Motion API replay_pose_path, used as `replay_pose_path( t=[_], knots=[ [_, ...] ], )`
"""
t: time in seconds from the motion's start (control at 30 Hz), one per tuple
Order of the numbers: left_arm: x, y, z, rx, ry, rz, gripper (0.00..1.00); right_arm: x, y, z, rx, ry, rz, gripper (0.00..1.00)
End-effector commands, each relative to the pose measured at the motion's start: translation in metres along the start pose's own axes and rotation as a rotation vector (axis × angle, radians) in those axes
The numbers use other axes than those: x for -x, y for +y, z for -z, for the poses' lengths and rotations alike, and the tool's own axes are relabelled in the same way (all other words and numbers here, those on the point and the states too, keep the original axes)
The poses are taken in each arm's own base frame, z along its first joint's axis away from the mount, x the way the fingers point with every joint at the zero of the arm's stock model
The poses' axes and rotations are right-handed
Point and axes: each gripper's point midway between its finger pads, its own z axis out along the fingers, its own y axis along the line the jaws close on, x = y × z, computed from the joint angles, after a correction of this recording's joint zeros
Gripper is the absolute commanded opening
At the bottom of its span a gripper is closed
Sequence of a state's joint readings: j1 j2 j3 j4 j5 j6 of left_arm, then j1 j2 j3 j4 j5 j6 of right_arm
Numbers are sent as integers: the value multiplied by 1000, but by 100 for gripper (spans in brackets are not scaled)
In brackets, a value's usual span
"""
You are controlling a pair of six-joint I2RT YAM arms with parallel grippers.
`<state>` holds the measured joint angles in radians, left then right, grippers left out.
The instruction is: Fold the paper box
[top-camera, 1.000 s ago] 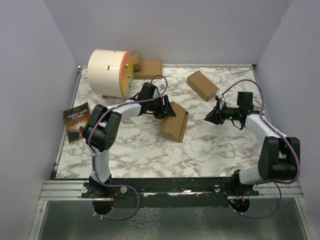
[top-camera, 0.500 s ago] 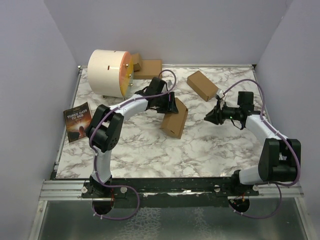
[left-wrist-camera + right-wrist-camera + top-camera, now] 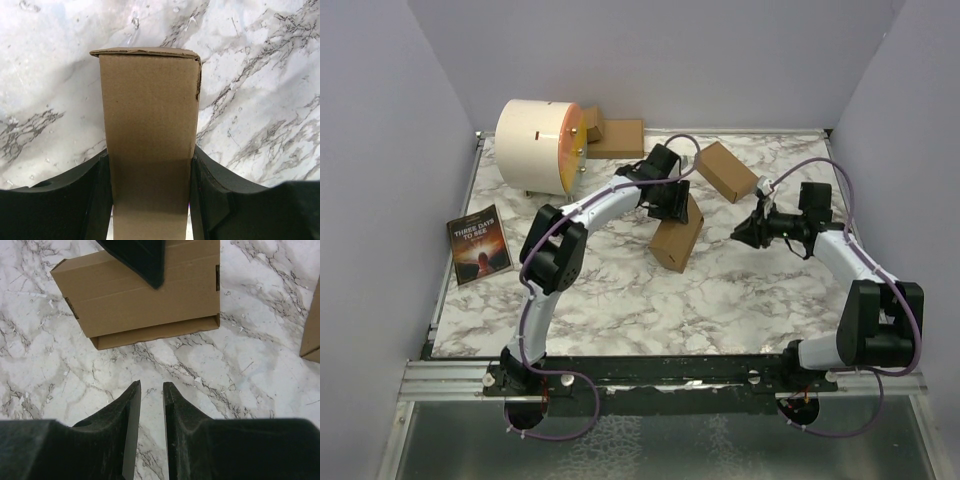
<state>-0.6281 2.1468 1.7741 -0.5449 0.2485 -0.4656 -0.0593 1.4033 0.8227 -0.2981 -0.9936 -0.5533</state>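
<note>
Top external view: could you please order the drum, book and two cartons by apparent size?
Largest: the drum. Then the book. Last, the held carton and far carton: near alike, and the left claw hides part of the held one, so unranked.

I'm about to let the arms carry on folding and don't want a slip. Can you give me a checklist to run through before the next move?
1. Left end effector grips the box: ok, clamped on both long sides.
2. Right end effector free: ok, jaws a narrow gap apart, nothing between.
3. Right end effector apart from box: ok, bare table between them.
4. Second carton apart from box: ok.
5. Box ends closed: far end looks closed in the left wrist view; gripped end hidden, cannot tell.
6. Box lifted off the table: cannot tell.
</note>
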Motion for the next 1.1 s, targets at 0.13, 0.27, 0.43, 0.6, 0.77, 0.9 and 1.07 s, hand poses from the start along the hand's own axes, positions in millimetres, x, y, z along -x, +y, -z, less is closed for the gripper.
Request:
replay_pose_path(
  t=[0.13,0.27,0.43,0.6,0.77,0.9,1.07],
  knots=[
    [-18,28,-17,210,101,-99,17,16,2,10,3,-56,26,25],
    [-10,27,-19,249,99,-120,18,18,2,11,5,-62,26,25],
    [-16,20,-29,307,119,-176,18,18,2,13,3,-67,23,25],
    [-28,26,-34,391,141,-224,18,21,1,17,-1,-79,23,25],
    [-36,32,-37,474,149,-274,18,21,0,19,-4,-82,22,25],
    [-44,35,-43,507,165,-296,19,21,0,19,-5,-82,20,25],
    [-57,37,-52,530,195,-326,19,21,-1,20,-7,-84,18,25]
  ],
)
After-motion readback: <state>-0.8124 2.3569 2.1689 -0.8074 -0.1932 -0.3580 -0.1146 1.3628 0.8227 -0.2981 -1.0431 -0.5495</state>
